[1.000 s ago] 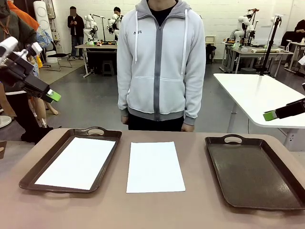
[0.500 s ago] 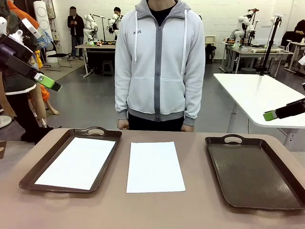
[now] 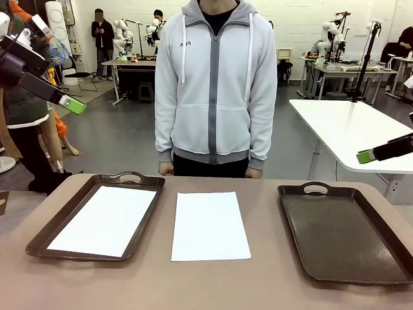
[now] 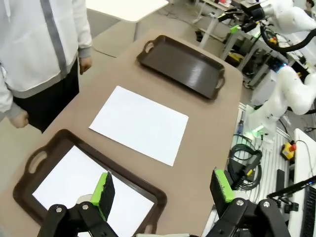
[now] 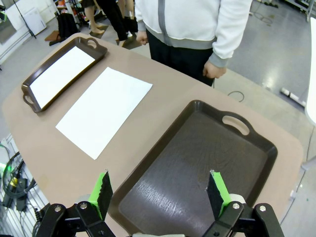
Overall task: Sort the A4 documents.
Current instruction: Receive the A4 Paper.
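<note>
Your loose sheet (image 3: 210,225) lies on the table (image 3: 264,219) between the left tray (image 3: 39,240), holding another sheet (image 3: 103,219), and the empty right tray (image 3: 342,239). Left gripper (image 4: 163,190) has just swung higher, jaws wide like the right gripper (image 5: 161,191): nothing picked yet.

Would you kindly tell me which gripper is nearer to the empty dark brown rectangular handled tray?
Right. The right gripper hangs open above the empty dark brown rectangular tray; the left gripper is raised, open, over the other tray, which holds a white paper sheet.
</note>
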`<state>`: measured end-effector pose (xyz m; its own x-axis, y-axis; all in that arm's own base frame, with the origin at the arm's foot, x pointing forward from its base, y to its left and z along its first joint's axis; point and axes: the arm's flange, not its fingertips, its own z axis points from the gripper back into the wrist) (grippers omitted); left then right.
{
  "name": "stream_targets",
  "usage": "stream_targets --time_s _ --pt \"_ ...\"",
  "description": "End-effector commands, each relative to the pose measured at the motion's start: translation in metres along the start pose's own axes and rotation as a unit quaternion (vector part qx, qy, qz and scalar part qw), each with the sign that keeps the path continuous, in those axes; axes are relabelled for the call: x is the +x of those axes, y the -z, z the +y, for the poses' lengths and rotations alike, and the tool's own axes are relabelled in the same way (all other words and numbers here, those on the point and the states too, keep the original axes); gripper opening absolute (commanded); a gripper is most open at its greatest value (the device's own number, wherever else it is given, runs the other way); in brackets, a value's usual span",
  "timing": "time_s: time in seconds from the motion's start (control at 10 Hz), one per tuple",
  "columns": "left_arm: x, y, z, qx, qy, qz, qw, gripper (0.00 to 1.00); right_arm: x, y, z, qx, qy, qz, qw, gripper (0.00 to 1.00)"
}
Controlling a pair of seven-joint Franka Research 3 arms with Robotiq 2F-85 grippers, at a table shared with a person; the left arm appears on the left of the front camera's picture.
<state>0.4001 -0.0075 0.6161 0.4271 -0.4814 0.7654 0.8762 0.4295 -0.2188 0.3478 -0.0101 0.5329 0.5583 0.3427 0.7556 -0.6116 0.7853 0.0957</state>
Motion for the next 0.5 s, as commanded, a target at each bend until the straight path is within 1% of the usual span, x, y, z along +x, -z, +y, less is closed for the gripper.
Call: stream_targets --time_s 0.0,0.4 --pt "-0.0058 0.0081 -0.0082 0.011 -0.006 0.012 1.0 1.0 -0.0003 0.001 -0.0009 0.001 0.001 -0.001 1.0 1.0" --pt "-0.0085 0.008 -0.0075 0.022 -0.014 0.021 0.999 1.0 -0.0003 0.001 -0.0009 0.001 0.001 -0.001 1.0 1.0"
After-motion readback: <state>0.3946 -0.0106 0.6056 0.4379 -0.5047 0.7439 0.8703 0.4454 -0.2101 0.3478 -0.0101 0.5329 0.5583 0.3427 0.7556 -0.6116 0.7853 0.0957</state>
